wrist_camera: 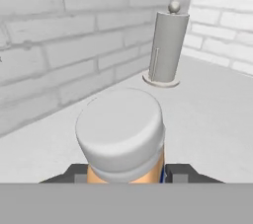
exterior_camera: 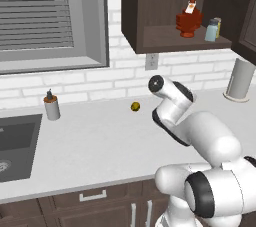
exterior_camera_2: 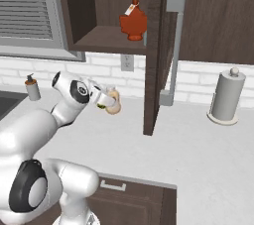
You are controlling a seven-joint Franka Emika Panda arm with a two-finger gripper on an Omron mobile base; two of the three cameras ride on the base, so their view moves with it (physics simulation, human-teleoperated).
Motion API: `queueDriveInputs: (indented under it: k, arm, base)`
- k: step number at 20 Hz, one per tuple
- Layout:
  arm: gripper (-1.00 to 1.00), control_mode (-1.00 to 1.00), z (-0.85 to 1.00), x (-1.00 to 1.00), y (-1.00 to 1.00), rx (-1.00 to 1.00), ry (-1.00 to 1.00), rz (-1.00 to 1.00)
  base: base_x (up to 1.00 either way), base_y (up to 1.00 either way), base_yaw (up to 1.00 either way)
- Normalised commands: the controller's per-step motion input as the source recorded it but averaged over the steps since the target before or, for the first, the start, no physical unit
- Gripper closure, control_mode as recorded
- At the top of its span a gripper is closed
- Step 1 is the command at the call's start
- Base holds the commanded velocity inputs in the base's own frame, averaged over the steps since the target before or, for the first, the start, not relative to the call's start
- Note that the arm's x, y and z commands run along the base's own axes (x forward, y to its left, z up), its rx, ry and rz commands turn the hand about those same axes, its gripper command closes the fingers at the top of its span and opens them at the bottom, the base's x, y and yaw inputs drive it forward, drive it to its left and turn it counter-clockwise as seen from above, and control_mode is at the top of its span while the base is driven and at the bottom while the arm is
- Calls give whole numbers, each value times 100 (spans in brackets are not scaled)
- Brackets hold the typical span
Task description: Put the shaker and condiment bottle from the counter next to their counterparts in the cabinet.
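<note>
Above the surface [exterior_camera_2: 208, 154], gripper [exterior_camera_2: 110, 102] is clamped on the condiment bottle [wrist_camera: 121, 136], held clear of the top. Open cabinet door [exterior_camera_2: 151, 55] stands just right of it. Shaker [exterior_camera: 212, 31] sits on cabinet shelf [exterior_camera: 165, 38] beside the dark red bottle [exterior_camera: 189, 18]; paper towel holder [exterior_camera_2: 225, 97] further right.

No readable text, brand, number or sign can be made out. A white label is carried on the neck of the dark red bottle [exterior_camera: 189, 20] in the cabinet [exterior_camera: 150, 1], but nothing on it can be read. The condiment bottle [wrist_camera: 123, 139] has a coloured marking that can't be read.
</note>
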Motion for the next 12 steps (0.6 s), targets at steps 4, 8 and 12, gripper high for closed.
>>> queueDriveInputs:
  k: [4, 8, 12]
  arm:
    - [100, -100, 49, -12, -17, 0, -7, 22]
    - [100, -100, 52, -18, -11, 0, -7, 18]
    - [100, -100, 54, -13, -7, 0, -5, 15]
  base:
    - [0, 0, 0]
    - [0, 0, 0]
    - [0, 0, 0]
